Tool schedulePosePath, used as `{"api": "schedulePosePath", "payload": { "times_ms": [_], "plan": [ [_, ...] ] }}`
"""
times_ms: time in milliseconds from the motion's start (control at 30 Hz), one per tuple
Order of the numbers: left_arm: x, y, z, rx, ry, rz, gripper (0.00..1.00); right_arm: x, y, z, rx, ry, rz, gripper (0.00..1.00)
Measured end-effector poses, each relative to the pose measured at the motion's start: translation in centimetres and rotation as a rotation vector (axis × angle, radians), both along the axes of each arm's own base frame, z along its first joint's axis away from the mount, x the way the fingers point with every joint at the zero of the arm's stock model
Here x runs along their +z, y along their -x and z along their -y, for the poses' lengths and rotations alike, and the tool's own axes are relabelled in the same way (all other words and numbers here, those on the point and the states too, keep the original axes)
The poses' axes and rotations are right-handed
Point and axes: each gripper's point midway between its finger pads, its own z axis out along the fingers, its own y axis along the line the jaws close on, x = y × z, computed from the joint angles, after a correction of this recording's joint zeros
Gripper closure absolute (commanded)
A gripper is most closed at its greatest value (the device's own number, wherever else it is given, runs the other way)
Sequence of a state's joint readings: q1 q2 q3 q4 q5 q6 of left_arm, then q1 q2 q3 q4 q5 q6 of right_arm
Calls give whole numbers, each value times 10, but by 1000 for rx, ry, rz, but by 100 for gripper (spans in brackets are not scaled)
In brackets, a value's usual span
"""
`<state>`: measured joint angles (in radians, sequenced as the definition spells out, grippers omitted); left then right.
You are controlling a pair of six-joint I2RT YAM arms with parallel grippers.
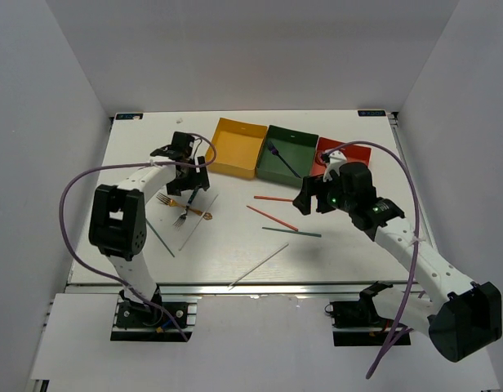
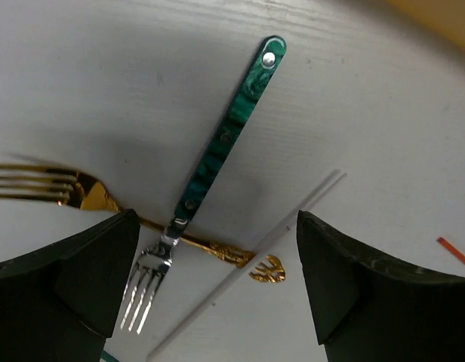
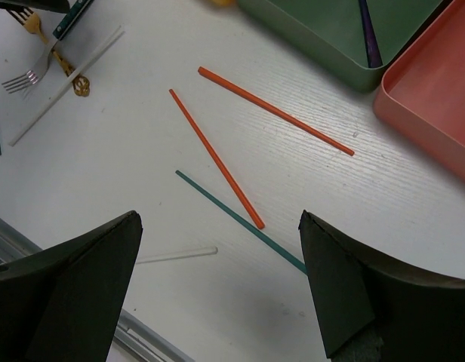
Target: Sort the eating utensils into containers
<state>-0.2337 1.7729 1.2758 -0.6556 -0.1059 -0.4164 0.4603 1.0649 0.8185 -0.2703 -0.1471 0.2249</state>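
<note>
My left gripper [image 1: 190,181] is open, low over a silver fork with a green handle [image 2: 221,143] that lies across a gold fork [image 2: 89,192] and next to a pale chopstick [image 2: 247,264]; its jaws [image 2: 217,279] straddle the silver fork's handle. My right gripper [image 1: 310,198] is open and empty [image 3: 217,286] above two red chopsticks [image 3: 274,111] [image 3: 215,158], a green chopstick [image 3: 240,220] and a pale chopstick [image 3: 176,255]. A yellow tray [image 1: 235,147], a dark green tray [image 1: 296,143] holding a purple fork [image 1: 282,159], and a red-orange tray [image 1: 358,153] stand in a row at the back.
Another green chopstick [image 1: 160,238] lies left of the forks. The right arm covers part of the red-orange tray. Grey walls close in the table on three sides.
</note>
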Motion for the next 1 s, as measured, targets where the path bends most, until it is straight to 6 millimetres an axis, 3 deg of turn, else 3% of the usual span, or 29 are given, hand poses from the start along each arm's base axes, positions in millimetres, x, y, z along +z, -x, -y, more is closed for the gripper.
{"api": "schedulePosePath", "payload": {
  "times_ms": [100, 200, 300, 600, 767, 1000],
  "plan": [
    [-14, -8, 0, -95, -40, -30, 9, -2, 2, -1, 14, -3, -4, 11],
    [-17, -17, -1, -167, -76, -26, 16, -1, 5, -2, 26, -7, 2, 11],
    [-17, -24, -2, -218, -95, -11, 39, 2, 7, -3, 39, -14, 13, 11],
    [-32, -22, -1, -308, -78, -23, 37, 5, 7, -4, 51, -19, 25, 11],
    [-51, -13, 0, -329, -70, -67, 54, 6, 8, -5, 55, -21, 25, 11],
    [-51, -17, 1, -333, -67, -51, 71, 8, 8, -4, 55, -24, 33, 11]
  ]
}}
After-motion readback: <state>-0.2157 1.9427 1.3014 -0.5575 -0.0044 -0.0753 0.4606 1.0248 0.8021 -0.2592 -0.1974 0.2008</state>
